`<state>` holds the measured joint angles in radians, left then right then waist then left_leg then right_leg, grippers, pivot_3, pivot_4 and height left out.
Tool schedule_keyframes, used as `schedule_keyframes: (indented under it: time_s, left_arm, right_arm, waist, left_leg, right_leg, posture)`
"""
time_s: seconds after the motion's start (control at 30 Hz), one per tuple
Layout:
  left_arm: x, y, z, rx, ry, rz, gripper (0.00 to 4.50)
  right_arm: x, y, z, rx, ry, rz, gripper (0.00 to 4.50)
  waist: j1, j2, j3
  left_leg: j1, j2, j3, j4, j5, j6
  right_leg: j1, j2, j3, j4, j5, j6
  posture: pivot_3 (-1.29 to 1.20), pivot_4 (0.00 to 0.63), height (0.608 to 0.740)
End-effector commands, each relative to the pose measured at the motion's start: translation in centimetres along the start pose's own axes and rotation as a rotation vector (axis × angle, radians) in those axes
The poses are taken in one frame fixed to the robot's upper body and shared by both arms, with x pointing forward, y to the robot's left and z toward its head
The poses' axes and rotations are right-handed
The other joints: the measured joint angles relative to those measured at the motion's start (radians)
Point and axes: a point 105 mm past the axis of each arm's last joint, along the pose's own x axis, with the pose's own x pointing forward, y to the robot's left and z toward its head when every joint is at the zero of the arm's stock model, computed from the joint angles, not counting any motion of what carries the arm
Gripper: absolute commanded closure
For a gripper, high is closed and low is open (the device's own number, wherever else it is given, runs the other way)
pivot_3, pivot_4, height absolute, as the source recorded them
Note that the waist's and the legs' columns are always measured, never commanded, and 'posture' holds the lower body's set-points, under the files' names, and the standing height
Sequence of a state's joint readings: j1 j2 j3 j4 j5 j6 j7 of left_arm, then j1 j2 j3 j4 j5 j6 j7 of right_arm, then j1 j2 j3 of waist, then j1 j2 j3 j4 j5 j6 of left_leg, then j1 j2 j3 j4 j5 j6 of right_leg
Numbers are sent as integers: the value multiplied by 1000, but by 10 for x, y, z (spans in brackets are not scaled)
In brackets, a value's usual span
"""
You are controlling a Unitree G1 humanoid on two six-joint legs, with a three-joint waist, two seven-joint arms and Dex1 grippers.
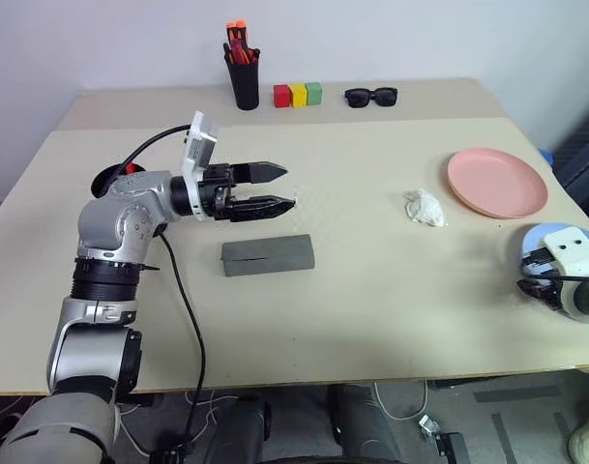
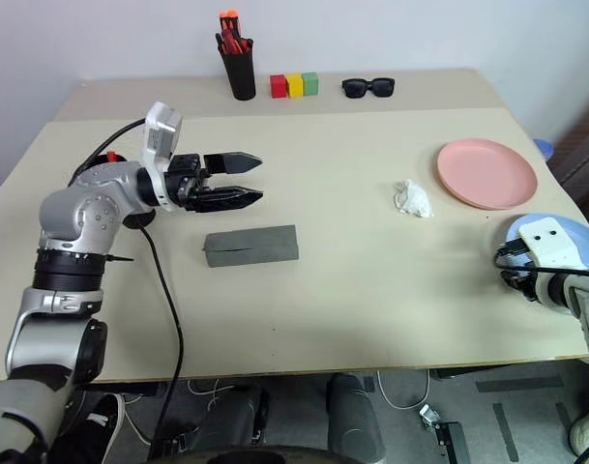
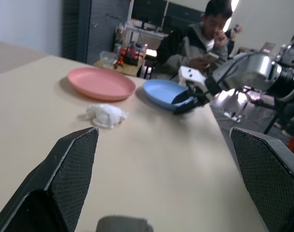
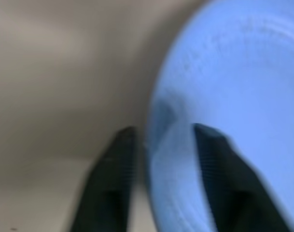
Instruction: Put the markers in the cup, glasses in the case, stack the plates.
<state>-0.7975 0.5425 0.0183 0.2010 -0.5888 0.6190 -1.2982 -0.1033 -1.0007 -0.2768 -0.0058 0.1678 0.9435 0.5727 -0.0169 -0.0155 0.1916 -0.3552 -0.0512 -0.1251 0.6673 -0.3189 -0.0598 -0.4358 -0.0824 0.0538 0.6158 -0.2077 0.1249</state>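
Grey felt case (image 1: 268, 255), round pink plate (image 1: 496, 182)

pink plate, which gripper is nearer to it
Right. The right gripper sits at the rim of the blue plate, which lies just beside the pink plate. The left gripper hangs open over the grey case, far across the table.

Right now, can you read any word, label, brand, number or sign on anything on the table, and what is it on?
None can be read.
Grey case: plain, no label to see.
Pink plate and blue plate: no markings.
Black pen holder, coloured blocks and sunglasses: no print that I can make out.
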Motion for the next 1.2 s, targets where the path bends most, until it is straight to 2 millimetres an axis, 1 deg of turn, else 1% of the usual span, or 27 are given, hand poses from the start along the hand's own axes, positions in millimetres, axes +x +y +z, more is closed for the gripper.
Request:
schedule_keyframes:
  time_s: [0.03, 0.17, 0.23, 0.27, 0.4, 0.43, 0.5, 0.6, 0.7, 0.77, 0.83, 0.87, 0.9, 0.93, 1.0, 1.03, 1.07, 1.13, 1.17, 1.2]
  left_arm:
    - [-3, -3, 12, 64, -17, 4, 0]
    - [-5, -2, 10, 73, -17, 23, 0]
    - [-6, -1, 10, 75, -21, 36, 0]
    - [-6, -1, 10, 75, -21, 39, 0]
    - [-9, 0, 11, 86, -13, 54, 0]
    - [-9, -1, 12, 90, -13, 56, 0]
    - [-10, -1, 15, 92, -26, 70, 0]
    - [-11, -2, 14, 102, -17, 84, 0]
    - [-15, -3, 14, 110, -17, 114, 0]
    - [-19, -4, 13, 104, -13, 131, 0]
    - [-20, -5, 13, 100, -11, 142, 0]
    - [-21, -6, 13, 100, -11, 145, 0]
    - [-21, -6, 13, 99, -11, 147, 0]
    - [-22, -7, 13, 98, -11, 151, 0]
    - [-23, -7, 12, 94, -12, 156, 0]
    - [-23, -8, 12, 89, -13, 157, 0]
    - [-23, -8, 11, 89, -13, 159, 0]
    - [-22, -8, 11, 75, -17, 158, 0]
    - [-22, -8, 11, 69, -21, 152, 0]
    - [-21, -9, 12, 66, -25, 147, 0]
  right_arm:
    - [-2, -13, 19, -37, -56, -68, 4465]
    - [-4, -29, 47, -116, -133, -170, 4465]
    - [-4, -32, 64, -165, -171, -202, 4465]
    - [-4, -33, 76, -184, -210, -224, 4465]
    - [4, -35, 113, -249, -304, -303, 4465]
    - [7, -35, 120, -268, -314, -314, 4465]
    - [17, -23, 138, -256, -374, -277, 4465]
    - [31, -9, 157, -271, -423, -239, 4465]
    - [42, -1, 167, -302, -436, -211, 4465]
    - [48, -3, 168, -281, -431, -198, 4465]
    - [52, -3, 167, -257, -425, -173, 3804]
    - [54, 0, 166, -252, -423, -141, 3499]
    - [55, 2, 165, -249, -423, -119, 3079]
    - [55, 3, 167, -245, -433, -111, 2534]
    - [54, 3, 169, -207, -444, -99, 1653]
    - [53, 2, 172, -182, -456, -95, 1111]
    - [48, 3, 177, -151, -489, -69, 669]
    - [38, 4, 192, -41, -573, -16, 669]
    - [31, 7, 200, 77, -618, 57, 669]
    - [25, 10, 205, 147, -646, 117, 669]
  waist:
    - [-2, 0, 0]
    - [-2, 0, 0]
    - [-3, 0, 0]
    - [-3, 0, 0]
    - [-6, 1, 0]
    - [-6, 1, 0]
    - [-5, 0, 0]
    - [-6, 0, 0]
    - [-4, 1, 0]
    - [-3, 1, 1]
    - [-3, 1, 1]
    - [-4, 1, 1]
    - [-4, 1, 1]
    - [-4, 1, 1]
    - [-8, 1, 1]
    - [-11, 1, 1]
    - [-15, 1, 1]
    - [-23, 1, 1]
    - [-26, 1, 1]
    - [-30, 1, 1]
  left_leg:
    - [0, 0, 0, 0, 0, 0]
    - [1, 0, 0, 1, 0, 0]
    - [1, 0, 0, 0, 0, 0]
    - [1, 0, 0, 0, 0, 0]
    - [0, 0, 0, 0, 0, 0]
    - [0, 0, 0, 0, 0, 0]
    - [0, 0, 0, 0, 0, 0]
    - [-1, 0, 0, -1, 0, 0]
    - [-2, 0, 0, -1, 0, -1]
    - [-4, 0, 0, -1, 2, -4]
    - [-4, 0, 0, -1, 3, -5]
    - [-4, 0, 0, -2, 3, -5]
    - [-4, 0, 0, -2, 3, -5]
    - [-4, 0, 0, -2, 3, -5]
    - [-4, 0, 1, -2, 3, -5]
    - [-4, 0, 1, -2, 3, -5]
    - [-3, 0, 1, -2, 3, -5]
    - [-3, 0, 0, -2, 2, -4]
    - [-3, 0, 0, -2, 1, -3]
    - [-3, 0, 0, -2, 1, -2]
  right_leg:
    - [0, 0, 0, 0, 0, 0]
    - [2, 0, 0, -1, 0, 0]
    - [1, 0, 0, -1, 0, 0]
    - [1, 0, 0, -1, 0, 0]
    - [0, 0, 0, -1, 0, 0]
    - [0, 0, 0, -1, 0, 0]
    - [0, 0, 0, -1, 0, 0]
    - [-1, 0, 0, -1, 0, 0]
    - [-3, 0, 0, -1, 0, 0]
    - [-4, -1, 0, -1, 0, 0]
    - [-5, -1, 0, -1, 0, 0]
    - [-5, -1, 0, -1, 0, 0]
    - [-5, -1, 0, -2, 0, 0]
    - [-4, -1, 0, -2, 0, 0]
    - [-4, -1, 0, -1, 0, 0]
    - [-4, -1, 0, -1, 0, 0]
    - [-5, -1, 0, -1, 0, 0]
    - [-4, -1, 0, 0, 0, 0]
    - [-4, -1, 0, 0, 0, 0]
    - [-4, -1, 0, 0, 0, 0]
  posture:
    - [0, 150, 740]
    - [0, 150, 740]
    - [0, 150, 740]
    - [0, 150, 740]
    - [0, 150, 740]
    - [0, 150, 740]
    - [0, 150, 740]
    - [0, 150, 740]
    - [0, 150, 740]
    - [0, 150, 740]
    - [0, 150, 740]
    - [0, 150, 740]
    - [0, 150, 740]
    - [0, 150, 740]
    - [0, 150, 740]
    - [0, 150, 740]
    - [0, 150, 740]
    - [0, 150, 740]
    - [0, 150, 740]
    - [0, 150, 740]
